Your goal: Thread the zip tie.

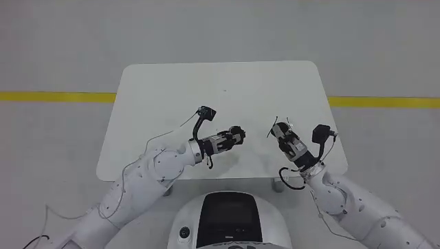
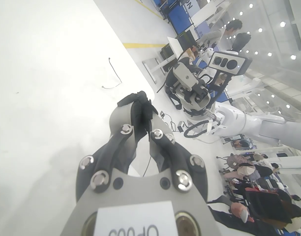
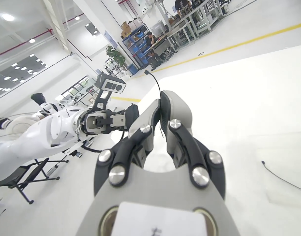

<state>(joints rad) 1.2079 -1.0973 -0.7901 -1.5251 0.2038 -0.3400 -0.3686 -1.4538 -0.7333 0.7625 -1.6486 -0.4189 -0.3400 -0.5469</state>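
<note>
Black zip tie [image 3: 159, 89]: pinched by right gripper [image 3: 161, 106], above table [image 3: 239, 104].
Left gripper [image 2: 140, 106]: fingers pressed together, above table.
Second zip tie [image 2: 115, 74]: lying on table.

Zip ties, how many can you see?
2 zip ties: one pinched in the right gripper, one loose on the table. The shut left gripper may hide another.

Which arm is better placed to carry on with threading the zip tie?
Right, probably: the right gripper is shut on the zip tie, its head free beyond the fingertips. The left gripper is shut with no tie visibly held.
</note>
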